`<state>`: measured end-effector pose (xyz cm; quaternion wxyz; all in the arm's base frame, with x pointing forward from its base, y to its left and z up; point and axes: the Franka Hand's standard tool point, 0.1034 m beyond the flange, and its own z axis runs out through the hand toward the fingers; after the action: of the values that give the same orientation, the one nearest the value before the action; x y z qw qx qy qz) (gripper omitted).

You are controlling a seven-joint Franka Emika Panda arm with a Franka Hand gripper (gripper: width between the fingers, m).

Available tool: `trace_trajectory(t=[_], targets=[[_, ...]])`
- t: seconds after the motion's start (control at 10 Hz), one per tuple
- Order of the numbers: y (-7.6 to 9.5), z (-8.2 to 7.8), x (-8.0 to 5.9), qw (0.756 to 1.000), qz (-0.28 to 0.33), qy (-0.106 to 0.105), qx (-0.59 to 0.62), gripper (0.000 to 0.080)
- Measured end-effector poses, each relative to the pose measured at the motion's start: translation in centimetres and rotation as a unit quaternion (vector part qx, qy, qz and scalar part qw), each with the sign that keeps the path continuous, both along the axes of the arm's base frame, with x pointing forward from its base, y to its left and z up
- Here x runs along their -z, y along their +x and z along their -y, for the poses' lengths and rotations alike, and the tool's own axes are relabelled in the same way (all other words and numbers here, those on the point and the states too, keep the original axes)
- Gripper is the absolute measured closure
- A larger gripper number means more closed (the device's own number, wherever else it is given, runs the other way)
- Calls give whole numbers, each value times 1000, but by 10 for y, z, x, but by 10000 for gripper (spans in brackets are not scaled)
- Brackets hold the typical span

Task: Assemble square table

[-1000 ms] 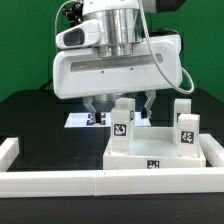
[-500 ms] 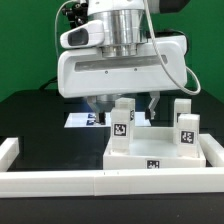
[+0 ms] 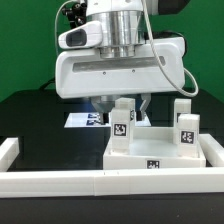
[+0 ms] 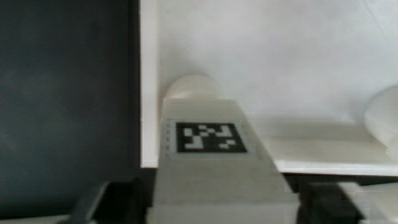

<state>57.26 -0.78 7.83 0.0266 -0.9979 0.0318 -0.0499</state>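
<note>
- Tabletop (image 3: 160, 152) lies at the surface's near edge, against the border rail (image 3: 60, 182)
- Jaws (image 3: 122, 108) straddle an upright leg (image 3: 122, 128); grip unclear
- An uneven squeeze could tip the leg

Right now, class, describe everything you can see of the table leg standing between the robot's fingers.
The leg is a white, plastic-looking tapered block with a black-and-white tag on one face. It stands upright on the white tabletop near a corner, beside the black table surface. The end effector straddles it; actual contact cannot be told.

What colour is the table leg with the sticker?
White, with a black-and-white tag; the leg shows best in the wrist view.
</note>
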Motion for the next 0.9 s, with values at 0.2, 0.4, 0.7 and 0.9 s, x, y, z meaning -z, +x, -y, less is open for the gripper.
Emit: trace_trajectory(t=[0.2, 0.4, 0.7, 0.9], targets=[[0, 2, 1, 1000, 0, -1, -11, 511], [0, 2, 1, 1000, 0, -1, -10, 511], [0, 1, 1, 999, -1, 6, 31, 511], [-1, -3, 1, 993, -6, 20, 120, 509]])
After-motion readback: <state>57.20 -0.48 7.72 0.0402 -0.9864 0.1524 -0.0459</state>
